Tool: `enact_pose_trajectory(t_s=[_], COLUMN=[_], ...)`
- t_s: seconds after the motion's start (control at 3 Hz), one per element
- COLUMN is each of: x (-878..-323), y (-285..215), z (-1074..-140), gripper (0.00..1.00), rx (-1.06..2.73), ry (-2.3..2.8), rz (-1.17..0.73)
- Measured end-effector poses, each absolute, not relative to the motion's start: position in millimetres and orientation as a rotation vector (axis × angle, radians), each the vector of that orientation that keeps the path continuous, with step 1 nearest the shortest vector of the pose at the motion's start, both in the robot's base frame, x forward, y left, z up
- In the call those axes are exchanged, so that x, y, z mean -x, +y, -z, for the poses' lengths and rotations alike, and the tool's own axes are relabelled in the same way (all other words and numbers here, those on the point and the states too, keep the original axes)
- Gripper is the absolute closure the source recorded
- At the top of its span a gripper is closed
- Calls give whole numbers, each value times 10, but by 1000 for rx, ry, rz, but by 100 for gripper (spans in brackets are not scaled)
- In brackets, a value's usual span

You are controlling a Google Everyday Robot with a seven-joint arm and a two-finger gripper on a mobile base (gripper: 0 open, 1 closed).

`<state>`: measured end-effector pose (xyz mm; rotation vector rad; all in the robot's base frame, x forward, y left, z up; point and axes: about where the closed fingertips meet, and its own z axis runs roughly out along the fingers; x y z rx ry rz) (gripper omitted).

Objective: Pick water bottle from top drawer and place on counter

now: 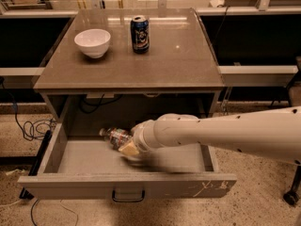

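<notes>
The water bottle (114, 136) lies on its side at the back of the open top drawer (127, 185), its white cap pointing left. My gripper (128, 149) reaches into the drawer from the right. It sits just to the right of and in front of the bottle, touching or nearly touching the bottle's base end. The white arm (221, 132) hides the bottle's right end. The counter (178, 55) is the glossy grey-brown top above the drawer.
A white bowl (92, 42) stands at the counter's back left. A dark blue drink can (139, 34) stands upright at its back middle. Black cables (28, 126) lie on the floor left of the cabinet. The drawer's dark handle (128, 196) faces front.
</notes>
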<state>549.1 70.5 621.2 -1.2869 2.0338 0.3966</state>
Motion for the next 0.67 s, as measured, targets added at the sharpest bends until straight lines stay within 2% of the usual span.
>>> enact_pose_trajectory(t_s=[0.33, 0.67], x=[-5491, -5491], y=[705, 705], z=[-6212, -6212], gripper=[73, 97], rx=[1287, 1287], ry=[2034, 2034], rz=[-397, -397])
